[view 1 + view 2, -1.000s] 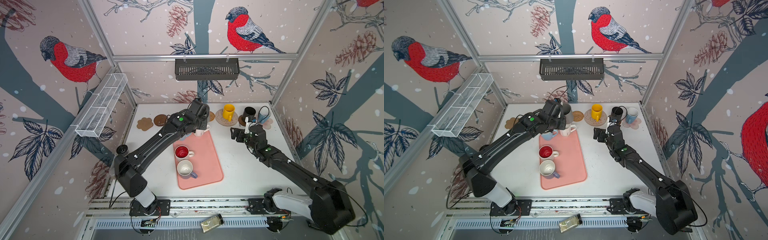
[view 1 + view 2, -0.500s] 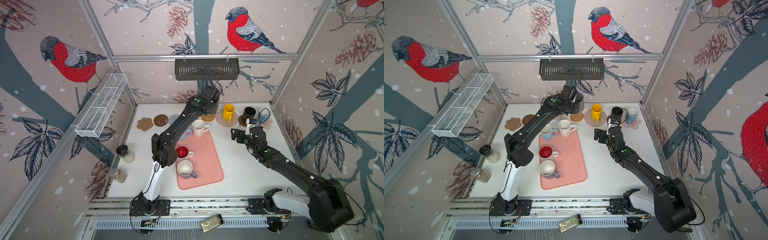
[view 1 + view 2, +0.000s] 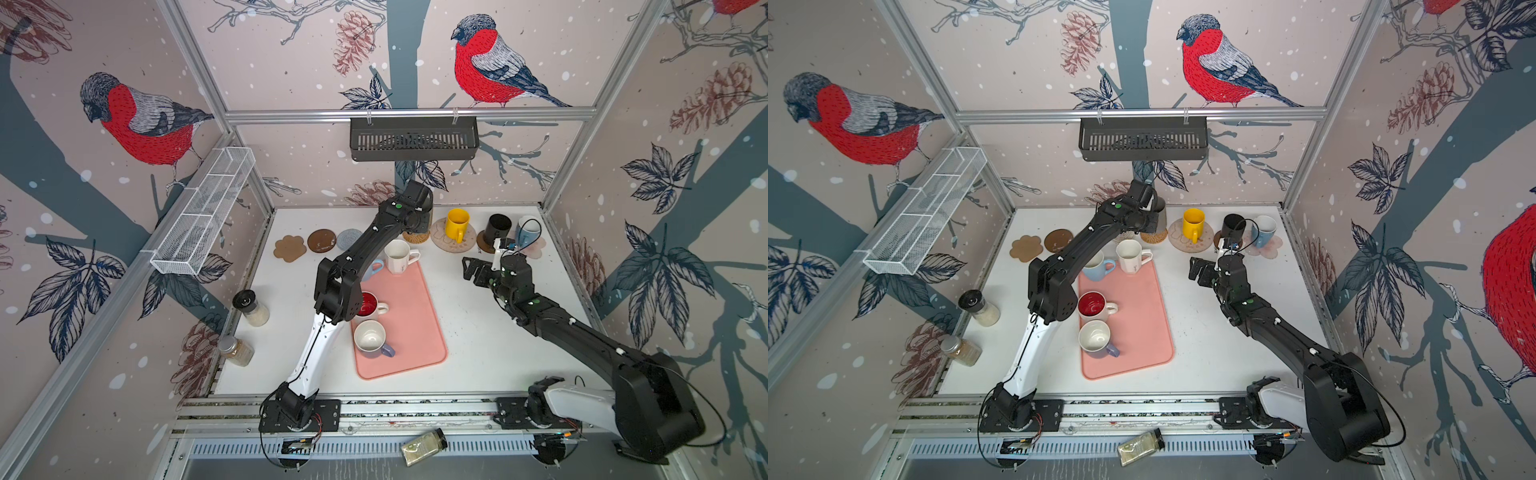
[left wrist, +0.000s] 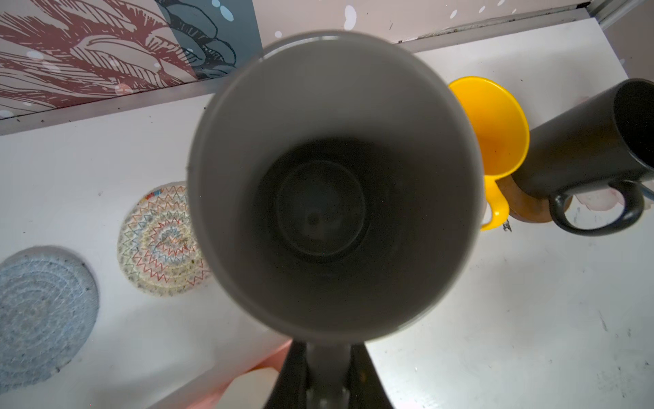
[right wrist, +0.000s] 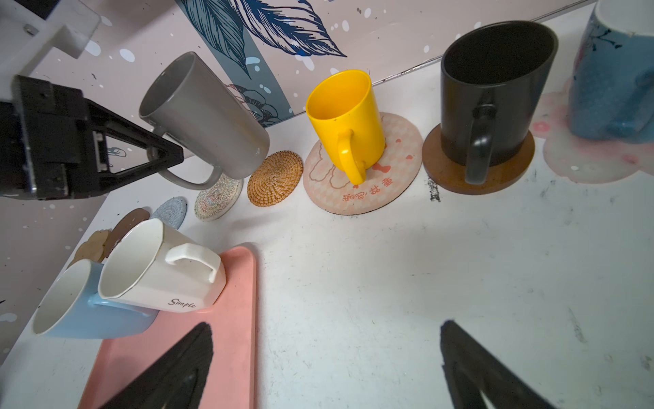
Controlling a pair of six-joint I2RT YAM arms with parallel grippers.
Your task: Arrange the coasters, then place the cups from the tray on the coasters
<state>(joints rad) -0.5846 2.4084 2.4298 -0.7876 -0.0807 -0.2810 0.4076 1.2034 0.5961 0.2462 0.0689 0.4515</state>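
- The left gripper (image 5: 164, 155) is shut tight on the handle of the tall grey mug (image 5: 205, 117).
- The grey mug hangs in the air at the far side of the white table (image 3: 478, 332). It is tipped, not upright.
- Its bottom is over the round woven rattan coaster (image 5: 275, 177) and the round cream coaster with zigzag stitches (image 4: 159, 240). I cannot tell which one it is right above.
- Just to the right, the yellow mug (image 5: 345, 120) stands on the big pink round cartoon coaster (image 5: 389, 177). It is the closest thing beside the grey mug.
- Further right, the black mug (image 5: 495, 88) stands on a dark brown disc coaster (image 5: 442, 170). The blue mug (image 5: 615, 70) stands on the pink flower coaster (image 5: 573, 155).
- Left of the cream coaster lie the blue-grey woven round coaster (image 4: 39, 311), a second dark brown disc (image 3: 321, 240) and the tan paw-shaped coaster (image 3: 289, 248).
- The right gripper (image 5: 327, 325) is spread wide apart and holds nothing. It is well up over the table, right of the tray's far end and on the near side of the yellow and black mugs.
- The flat salmon-pink tray (image 3: 411, 316) lies in the middle. The white mug (image 5: 159, 269) sits at its far end and the light blue mug (image 5: 81, 311) at its far left corner.
- Nearer on the tray's left side stand the white mug with red inside (image 3: 368, 305) and the lavender mug (image 3: 370, 338).
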